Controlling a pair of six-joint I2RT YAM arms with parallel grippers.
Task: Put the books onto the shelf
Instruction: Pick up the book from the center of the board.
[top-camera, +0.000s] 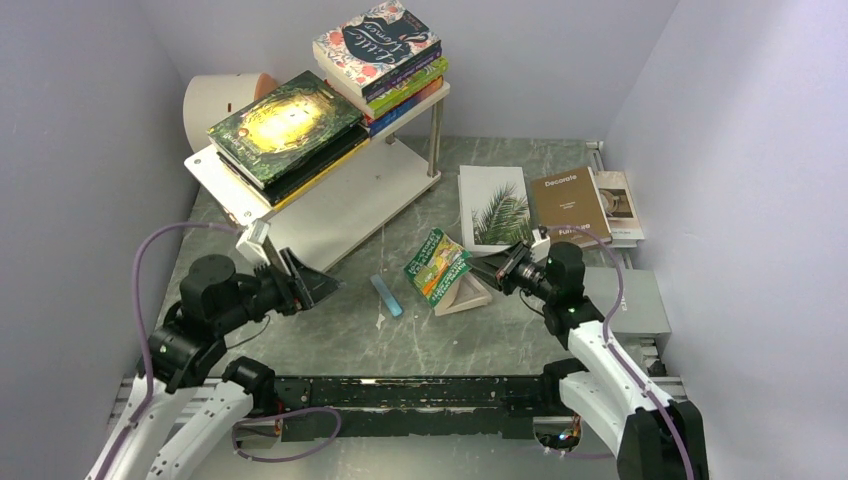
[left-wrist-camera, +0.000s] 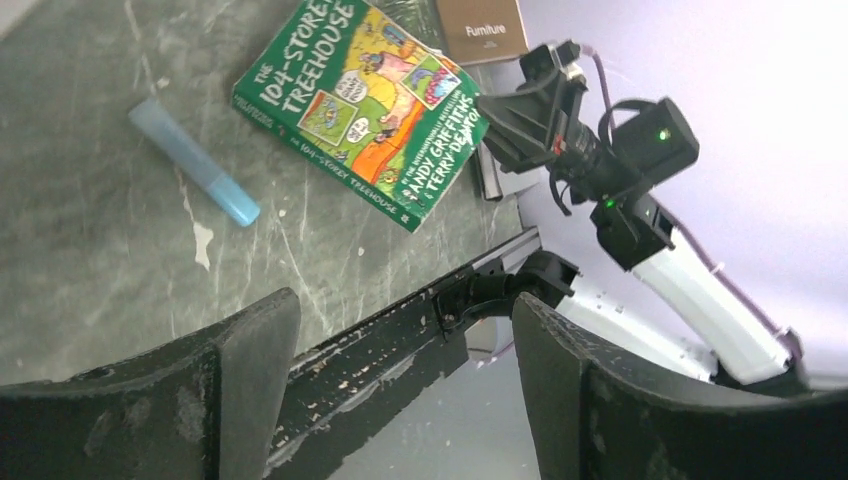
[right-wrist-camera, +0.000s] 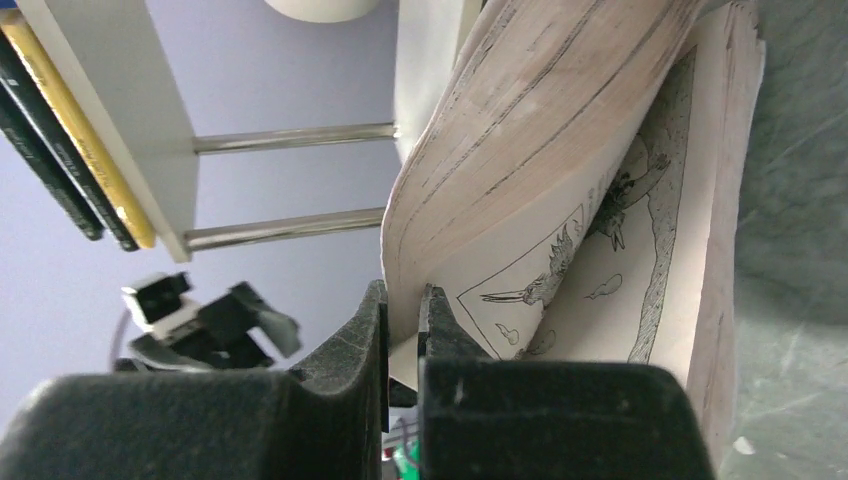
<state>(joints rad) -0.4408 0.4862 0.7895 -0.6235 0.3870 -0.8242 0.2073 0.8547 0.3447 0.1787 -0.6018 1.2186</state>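
Note:
The green Treehouse book (top-camera: 437, 265) (left-wrist-camera: 365, 105) lies mid-table, fanned open, its cover side raised. My right gripper (top-camera: 507, 268) (right-wrist-camera: 403, 320) is shut on the edge of its cover and a few pages; the illustrated pages (right-wrist-camera: 600, 230) spread to the right. The white shelf (top-camera: 340, 210) (right-wrist-camera: 110, 110) stands at the back left, with two stacks of books (top-camera: 285, 130) (top-camera: 385, 55) on its top board. A white palm-leaf book (top-camera: 493, 208) and a brown book (top-camera: 568, 203) lie flat at the back right. My left gripper (top-camera: 310, 285) (left-wrist-camera: 405, 360) hangs open and empty beside the shelf's near corner.
A small blue bar (top-camera: 387, 296) (left-wrist-camera: 195, 162) lies on the table left of the green book. A white cylinder (top-camera: 225, 95) sits behind the shelf. Walls close in on both sides. A black rail (top-camera: 420, 390) runs along the near edge.

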